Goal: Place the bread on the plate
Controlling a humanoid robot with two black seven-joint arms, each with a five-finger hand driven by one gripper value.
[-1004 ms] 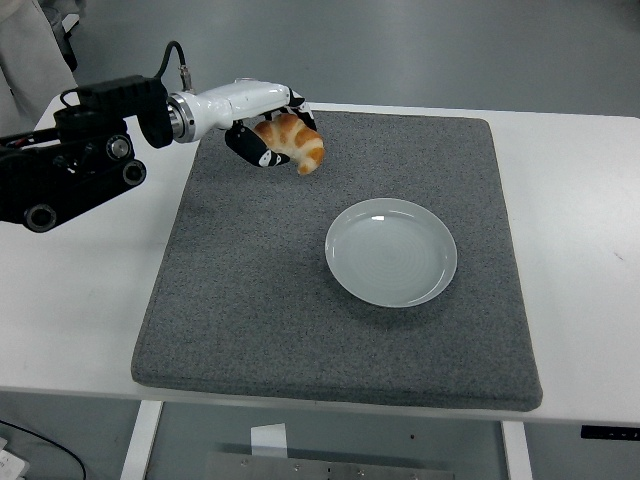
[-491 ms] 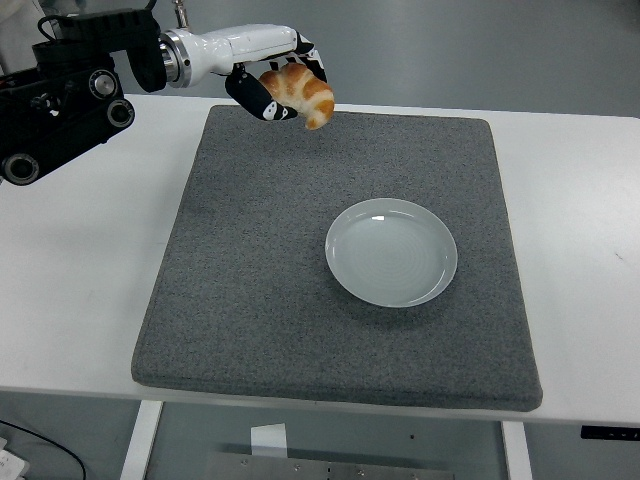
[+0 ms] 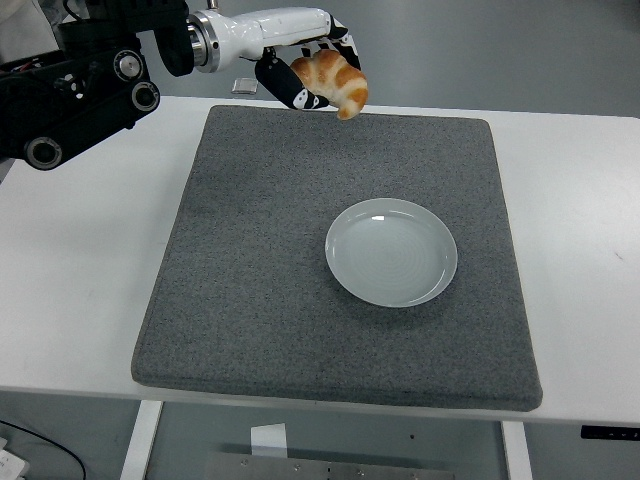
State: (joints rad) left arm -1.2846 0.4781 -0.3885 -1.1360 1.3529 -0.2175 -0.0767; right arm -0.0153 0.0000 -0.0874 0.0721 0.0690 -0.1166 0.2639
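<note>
Now, the scene line by line:

Left hand: the left hand (image 3: 315, 72) reaches in from the upper left, held above the far edge of the mat, its fingers curled around the bread.

Left arm: black joints at the left edge of the view, then a white forearm section leading to the hand.

Bread: the bread (image 3: 335, 82) is a golden-brown croissant, gripped in the left hand and lifted clear of the surface. It hangs at the far edge of the mat, tilted with one tip pointing down and to the right.

Fingers: the black fingers (image 3: 290, 88) with white marks show below and behind the bread, wrapped around it from the left side.

Plate: the plate (image 3: 391, 252) is round and pale, with nothing on it. It lies flat on the mat, right of the mat's middle, well apart from the bread and nearer to the camera than it.

Mat: the mat (image 3: 260, 290) is grey and rectangular and covers most of the middle of the surface.

Surface: the surface (image 3: 80, 260) is white and shows bare on both sides of the mat and along the near edge.

Right hand: not in the picture.
</note>
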